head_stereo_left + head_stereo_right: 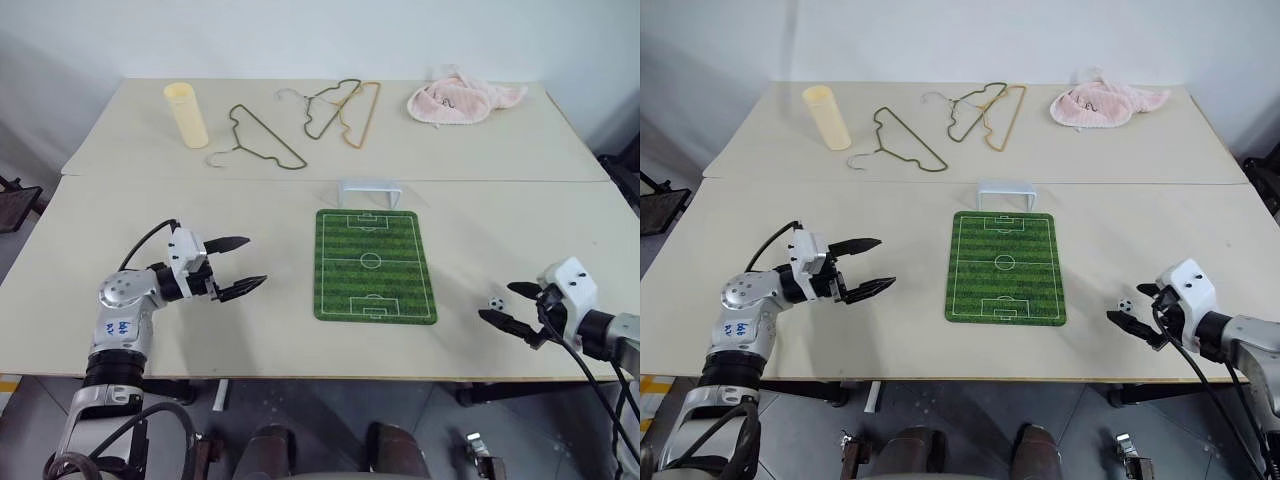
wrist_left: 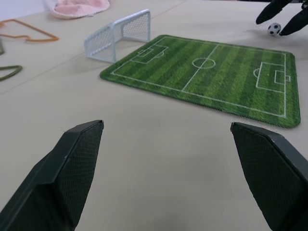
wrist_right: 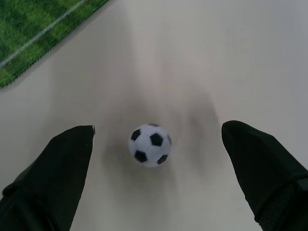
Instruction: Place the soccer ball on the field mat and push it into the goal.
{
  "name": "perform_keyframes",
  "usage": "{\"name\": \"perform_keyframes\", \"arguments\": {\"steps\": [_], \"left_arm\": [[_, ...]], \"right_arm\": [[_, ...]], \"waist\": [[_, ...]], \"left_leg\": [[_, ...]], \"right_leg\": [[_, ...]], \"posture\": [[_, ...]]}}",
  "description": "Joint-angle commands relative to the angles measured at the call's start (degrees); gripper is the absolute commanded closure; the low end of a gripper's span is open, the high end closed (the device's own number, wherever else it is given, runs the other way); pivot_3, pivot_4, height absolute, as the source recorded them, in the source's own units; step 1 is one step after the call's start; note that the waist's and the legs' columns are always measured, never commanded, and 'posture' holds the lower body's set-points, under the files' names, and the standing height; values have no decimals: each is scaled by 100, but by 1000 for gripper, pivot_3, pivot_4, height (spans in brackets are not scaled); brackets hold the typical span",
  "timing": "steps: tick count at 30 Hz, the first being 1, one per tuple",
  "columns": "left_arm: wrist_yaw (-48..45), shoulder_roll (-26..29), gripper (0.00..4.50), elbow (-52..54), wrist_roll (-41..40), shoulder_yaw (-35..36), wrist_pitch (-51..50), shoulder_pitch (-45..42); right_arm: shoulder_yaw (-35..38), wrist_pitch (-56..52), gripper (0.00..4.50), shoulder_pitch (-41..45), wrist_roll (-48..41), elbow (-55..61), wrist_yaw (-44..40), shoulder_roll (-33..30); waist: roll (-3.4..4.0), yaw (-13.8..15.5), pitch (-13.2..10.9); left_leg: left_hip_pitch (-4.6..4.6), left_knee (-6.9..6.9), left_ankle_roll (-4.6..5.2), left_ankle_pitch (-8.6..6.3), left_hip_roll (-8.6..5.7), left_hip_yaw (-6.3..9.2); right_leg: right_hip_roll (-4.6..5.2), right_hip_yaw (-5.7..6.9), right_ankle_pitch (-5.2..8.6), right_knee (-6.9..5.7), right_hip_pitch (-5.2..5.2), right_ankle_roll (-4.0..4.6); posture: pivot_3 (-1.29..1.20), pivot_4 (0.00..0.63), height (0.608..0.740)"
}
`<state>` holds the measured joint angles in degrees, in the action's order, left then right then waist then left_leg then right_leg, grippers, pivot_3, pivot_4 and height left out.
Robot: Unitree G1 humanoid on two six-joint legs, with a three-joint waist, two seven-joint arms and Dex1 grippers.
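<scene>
A: Where is the soccer ball (image 3: 149, 145)?

B: On the bare counter (image 1: 250, 320), off the right edge of the field mat (image 1: 373, 266), near its front corner. It sits between the two fingers of the right claw (image 1: 509, 305), which are spread wide with a gap on each side of the ball.

A: Touching it?

B: Not as far as I can tell; the wrist view is a little smeared around the ball, but both fingers look clear of it.

A: And the left claw (image 1: 238, 266)?

B: Also spread apart, holding nothing, hanging over the counter well to the left of the mat and pointing toward it.

A: The goal (image 1: 368, 191)?

B: Upright just beyond the mat's far short edge. Farther back lie a cream cylinder (image 1: 186, 115), some wire hangers (image 1: 330, 110) and a pink cloth (image 1: 460, 100).
</scene>
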<state>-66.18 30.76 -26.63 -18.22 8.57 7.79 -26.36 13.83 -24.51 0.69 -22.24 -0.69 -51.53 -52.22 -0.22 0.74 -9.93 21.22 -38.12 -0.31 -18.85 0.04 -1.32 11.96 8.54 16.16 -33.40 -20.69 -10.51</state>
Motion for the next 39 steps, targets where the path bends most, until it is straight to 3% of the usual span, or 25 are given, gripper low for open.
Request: {"name": "perform_keyframes", "arguments": {"steps": [1, 4, 13, 19, 25, 32, 39], "left_arm": [[85, 115, 0, 398, -182, 135, -86, 109], [120, 122, 0, 464, -194, 143, -129, 147], [-20, 37, 0, 339, -236, 81, -19, 65], [-353, -33, 0, 199, -268, -10, 127, 16], [-1052, -87, 0, 131, -540, -39, 261, 68], [-1444, -110, 0, 163, -847, 194, 597, 319], [-1418, -112, 0, 909, -1284, 474, 471, 1196]], "right_arm": [[-107, 252, 51, 58, 155, -104, -139, 43], [-142, 319, 654, 45, 208, -125, -216, 49], [110, 404, 3657, -6, 188, 120, -111, -31], [157, -412, 3657, 626, -216, 1190, 89, -124], [-928, -1428, 3657, 1779, -497, 1930, -148, 23], [-2614, -1015, 3657, 2829, 157, 1408, -813, 539], [-3274, -457, 3657, 3126, 689, 746, -1272, 835]], "waist": [[0, -1, 0], [0, -2, 0], [0, 4, 0], [3, -12, -2], [2, -79, -2], [-3, -90, -5], [-4, -91, -6]], "left_leg": [[0, -1, 0, 0, 0, 0], [-2, -2, 0, 0, 0, 0], [-4, -5, 0, 0, 0, 0], [-2, -5, -1, 0, 0, 0], [-1, -4, -3, -1, 6, 4], [8, -4, -3, -2, 3, 6], [9, -3, -4, -3, 4, 7]], "right_leg": [[0, 0, 0, 0, 0, 0], [0, 0, 0, 0, 2, 0], [0, 0, 0, 0, 5, 0], [0, -1, 0, -1, 1, 0], [-4, 1, 0, -2, 0, 1], [-3, 5, 0, 0, -5, 1], [-3, 5, 0, -1, -7, 1]], "posture": [[0, 150, 740], [0, 150, 740], [0, 150, 740], [0, 150, 740], [0, 150, 740], [0, 150, 740], [0, 150, 740]]}}
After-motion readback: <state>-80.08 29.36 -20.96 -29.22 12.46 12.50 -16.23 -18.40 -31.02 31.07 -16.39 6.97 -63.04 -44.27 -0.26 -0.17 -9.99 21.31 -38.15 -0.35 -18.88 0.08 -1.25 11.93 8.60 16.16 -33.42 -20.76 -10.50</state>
